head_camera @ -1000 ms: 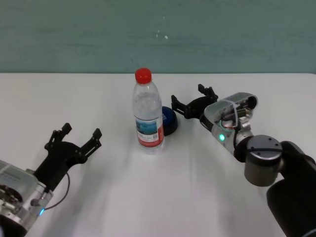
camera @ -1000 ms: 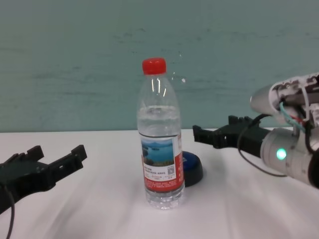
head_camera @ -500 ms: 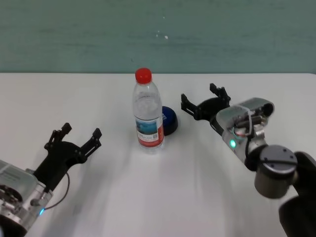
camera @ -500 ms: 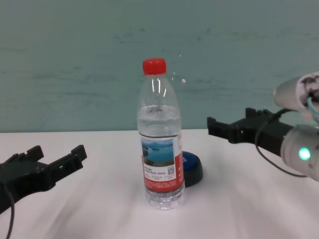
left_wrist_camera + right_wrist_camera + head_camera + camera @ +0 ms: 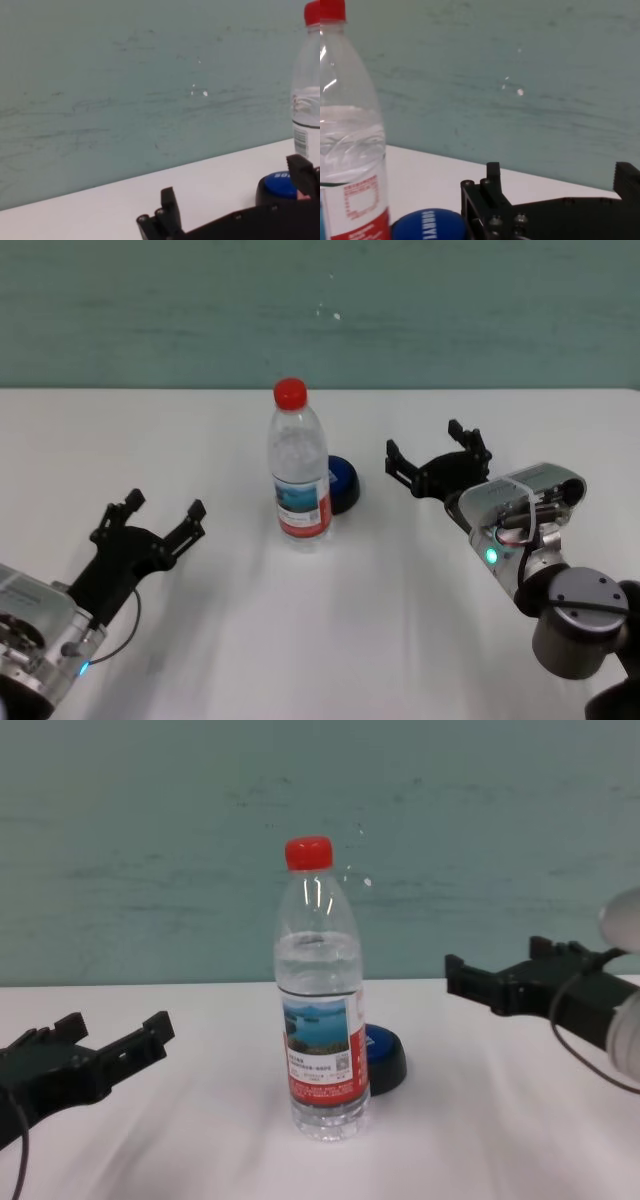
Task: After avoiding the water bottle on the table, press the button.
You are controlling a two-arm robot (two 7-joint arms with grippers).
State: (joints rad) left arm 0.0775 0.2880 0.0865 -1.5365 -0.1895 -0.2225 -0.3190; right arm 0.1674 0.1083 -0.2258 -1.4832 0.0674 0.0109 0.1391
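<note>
Right claw (image 5: pixel 440 462) w/ prongs apart, right of button (image 5: pixel 342 484); button just behind bottle (image 5: pixel 299 467) on counter (image 5: pixel 320 620). Approach from right, avoid bottle. Left claw (image 5: pixel 148 522) spread, parked.

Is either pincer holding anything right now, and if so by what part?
Nothing is held. The right pincer is open beside the button; the left pincer is open, parked left of the water bottle.

The bottle (image 5: pixel 299 475) stands upright mid-table (image 5: pixel 330 640). The button (image 5: pixel 343 483) sits just behind it, to its right. The right gripper (image 5: pixel 440 458) is right of the button, apart; the left gripper (image 5: pixel 162 516) is well left of the bottle.
</note>
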